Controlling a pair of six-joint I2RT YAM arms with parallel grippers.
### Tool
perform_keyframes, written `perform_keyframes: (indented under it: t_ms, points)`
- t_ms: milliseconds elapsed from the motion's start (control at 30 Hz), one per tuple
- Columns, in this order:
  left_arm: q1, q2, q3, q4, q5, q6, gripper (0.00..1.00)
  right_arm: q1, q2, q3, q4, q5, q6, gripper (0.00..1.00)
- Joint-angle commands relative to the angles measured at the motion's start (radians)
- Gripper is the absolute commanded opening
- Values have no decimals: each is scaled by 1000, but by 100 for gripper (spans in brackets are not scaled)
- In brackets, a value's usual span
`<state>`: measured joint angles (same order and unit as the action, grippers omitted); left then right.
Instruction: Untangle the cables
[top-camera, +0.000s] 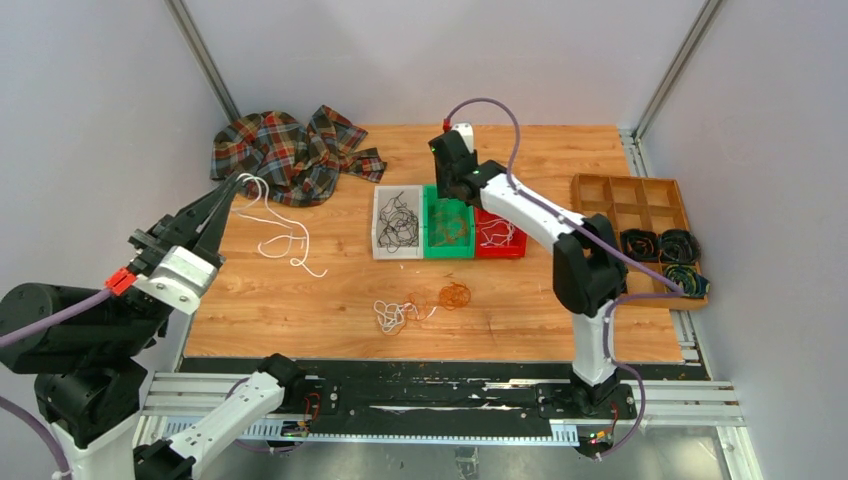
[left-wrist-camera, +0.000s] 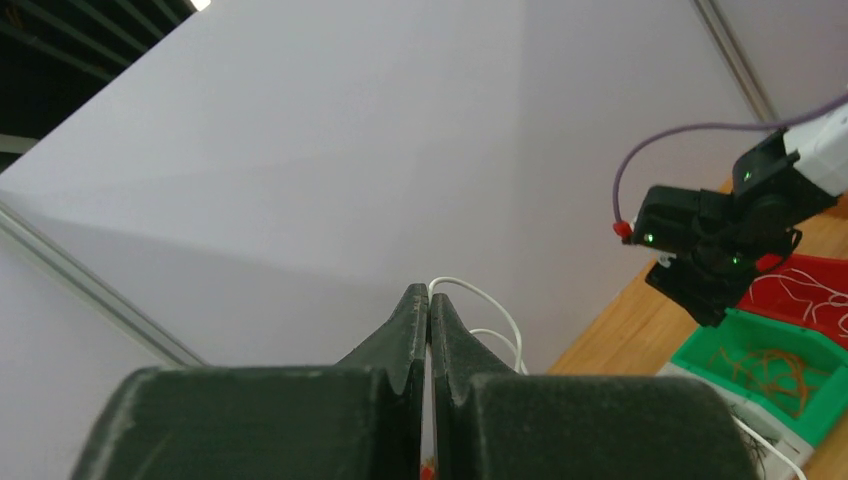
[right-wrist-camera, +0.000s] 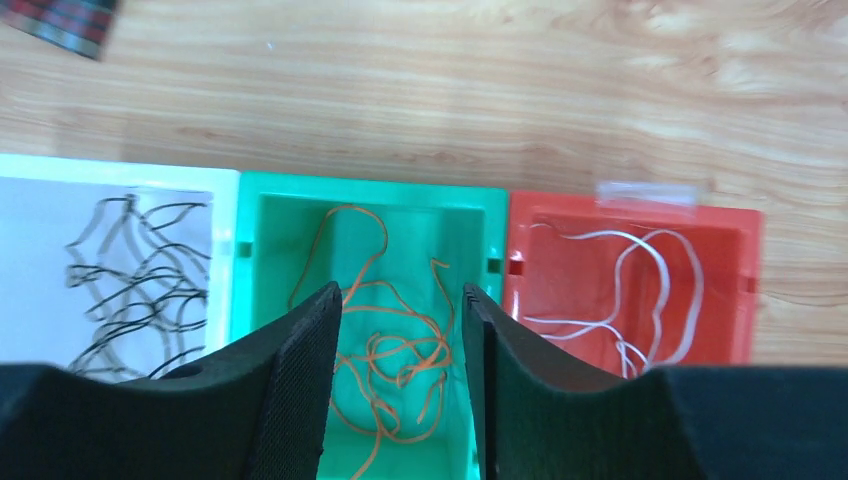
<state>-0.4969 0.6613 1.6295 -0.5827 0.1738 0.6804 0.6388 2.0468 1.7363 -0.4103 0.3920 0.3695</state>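
My left gripper is raised at the table's left edge and shut on a white cable that hangs down to the wood; in the left wrist view the cable loops out from the closed tips. My right gripper is open and empty above the green bin, which holds orange cables. The white bin holds black cables, the red bin white ones. A small tangle of white and orange cables lies on the table near the front.
A plaid cloth lies at the back left. A wooden compartment tray at the right holds dark coiled cords. The right arm's purple hose arches above the bins.
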Motion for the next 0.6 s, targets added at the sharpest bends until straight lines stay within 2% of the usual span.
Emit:
perform_keyframes:
  t_ms: [0, 100, 233, 267, 333, 400, 567]
  points:
    - [-5, -10, -37, -25, 21, -21, 3, -13, -193, -87, 95, -17, 3, 49]
    - [-5, -12, -73, -54, 36, -33, 3, -9, -340, -220, 245, -112, -38, 51]
    - [-5, -28, -170, -76, 65, -54, 2, 17, -544, -403, 446, -339, -134, 53]
    - [-5, -32, -197, -75, 69, -60, 2, 32, -593, -438, 485, -406, -144, 55]
    - [-5, -39, -248, -75, 85, -70, 2, 60, -685, -505, 570, -577, -141, 66]
    - [-5, -43, -286, -75, 111, -80, 1, 99, -747, -544, 643, -696, -127, 72]
    - [-5, -35, -313, -93, 181, -116, 1, 233, -774, -521, 707, -845, -130, 74]
